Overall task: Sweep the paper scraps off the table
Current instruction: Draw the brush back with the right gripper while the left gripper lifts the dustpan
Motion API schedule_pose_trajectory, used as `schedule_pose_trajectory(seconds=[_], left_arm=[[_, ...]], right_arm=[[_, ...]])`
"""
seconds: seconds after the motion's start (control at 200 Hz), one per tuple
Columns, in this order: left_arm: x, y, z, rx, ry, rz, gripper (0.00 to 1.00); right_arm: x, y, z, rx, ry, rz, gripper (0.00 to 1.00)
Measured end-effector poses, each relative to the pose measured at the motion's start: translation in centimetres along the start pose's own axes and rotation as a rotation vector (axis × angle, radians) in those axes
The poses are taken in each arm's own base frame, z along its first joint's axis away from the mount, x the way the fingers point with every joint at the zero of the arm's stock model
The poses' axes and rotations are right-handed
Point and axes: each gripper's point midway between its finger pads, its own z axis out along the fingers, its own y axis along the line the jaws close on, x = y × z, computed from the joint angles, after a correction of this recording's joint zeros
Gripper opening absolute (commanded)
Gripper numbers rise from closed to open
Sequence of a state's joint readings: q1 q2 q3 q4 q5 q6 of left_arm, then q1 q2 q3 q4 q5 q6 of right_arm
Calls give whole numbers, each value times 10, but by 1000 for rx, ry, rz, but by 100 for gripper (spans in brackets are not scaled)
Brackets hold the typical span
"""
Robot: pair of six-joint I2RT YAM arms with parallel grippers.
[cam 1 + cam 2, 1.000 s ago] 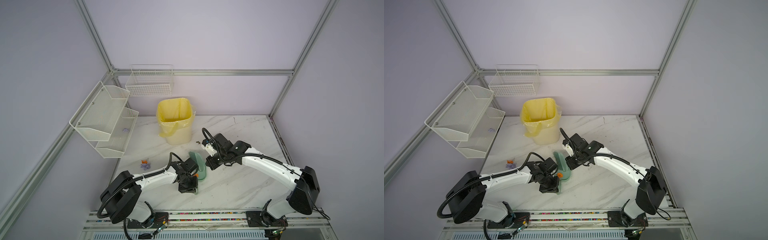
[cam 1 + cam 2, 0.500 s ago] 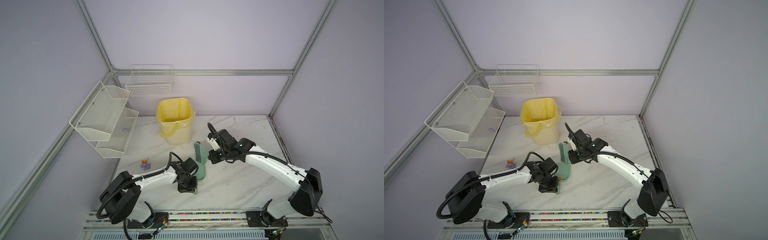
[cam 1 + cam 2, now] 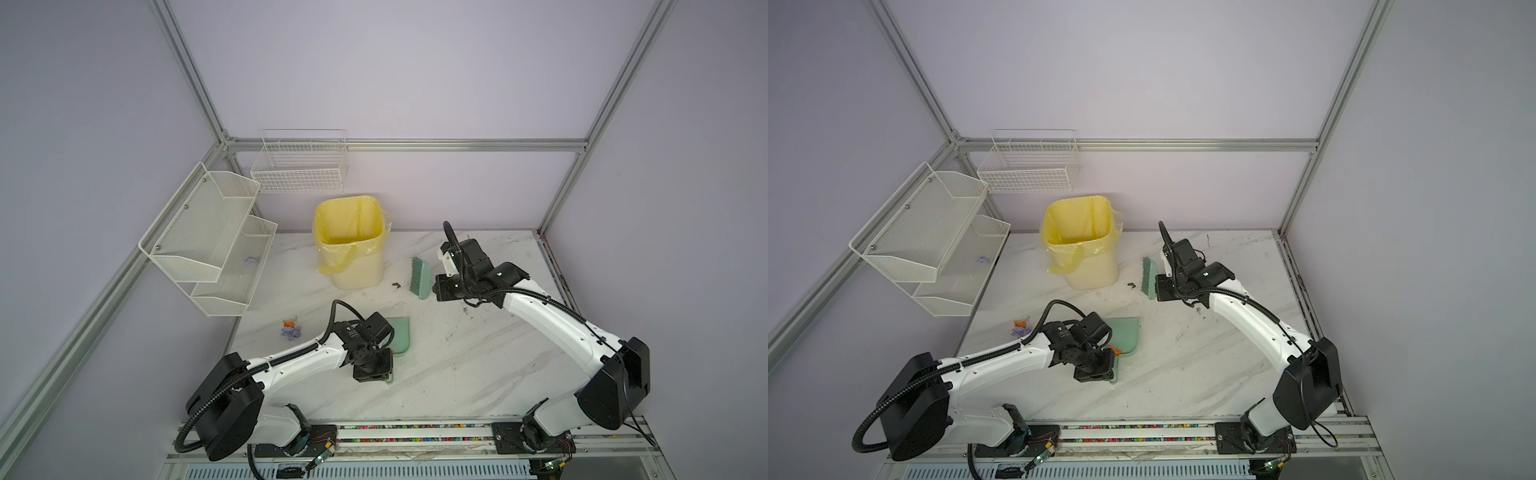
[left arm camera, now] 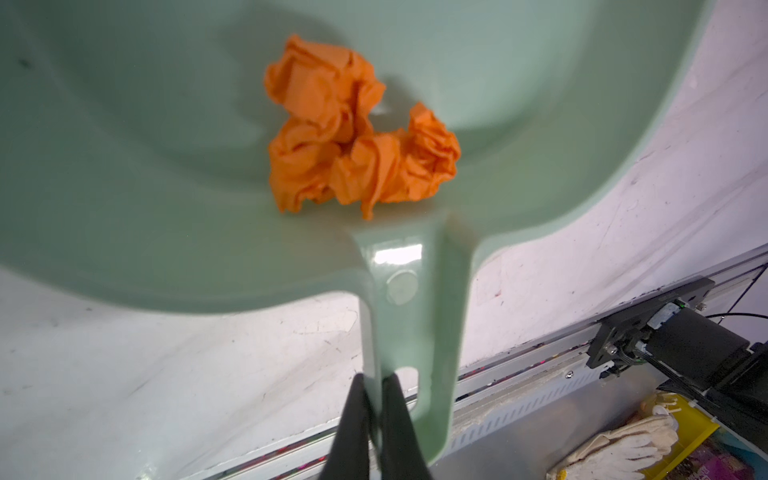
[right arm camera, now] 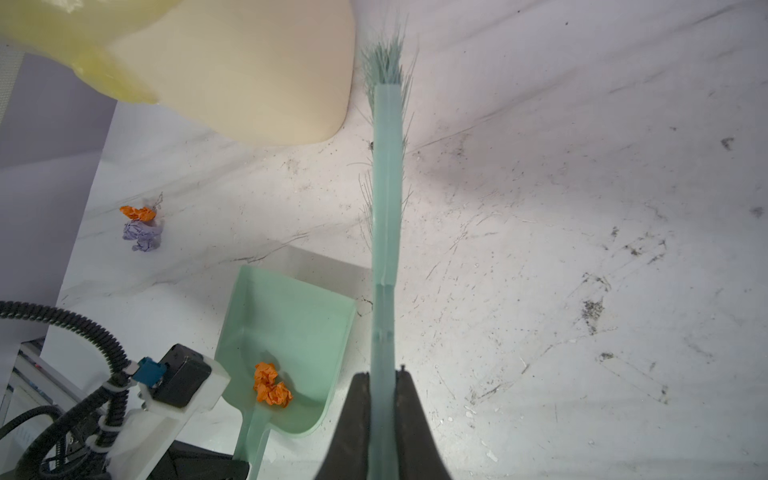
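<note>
Table [image 3: 478, 365] smudged, marble-veined; lilac walls [image 3: 415, 83], metal frame [image 3: 415, 144] around.

The white marbled table [image 3: 478, 374] is smudged dark, mostly to the right of the bin [image 3: 353, 253], which stands near its back edge. Front-left of the bin lie 2 scraps [image 3: 289, 328], 1 orange and 1 lilac, touching. A dark speck [image 3: 396, 284] lies just right of the bin. The dustpan [image 3: 401, 334] sits in front of the bin.
</note>
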State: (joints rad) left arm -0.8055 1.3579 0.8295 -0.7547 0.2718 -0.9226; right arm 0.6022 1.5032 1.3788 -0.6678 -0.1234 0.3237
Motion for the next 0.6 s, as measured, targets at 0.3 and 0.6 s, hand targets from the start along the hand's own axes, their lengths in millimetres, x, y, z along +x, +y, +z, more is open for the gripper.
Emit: schedule_pose_trajectory(seconds=[0.3,0.6], left_arm=[[-16,-20,-19,16,-54,42,0],[-45,-51,-27,-6,-73,114,0]], right_arm=[[-13,-13,-1,23,-43,74,0],[-28,-44,-15,60,-121,158,0]])
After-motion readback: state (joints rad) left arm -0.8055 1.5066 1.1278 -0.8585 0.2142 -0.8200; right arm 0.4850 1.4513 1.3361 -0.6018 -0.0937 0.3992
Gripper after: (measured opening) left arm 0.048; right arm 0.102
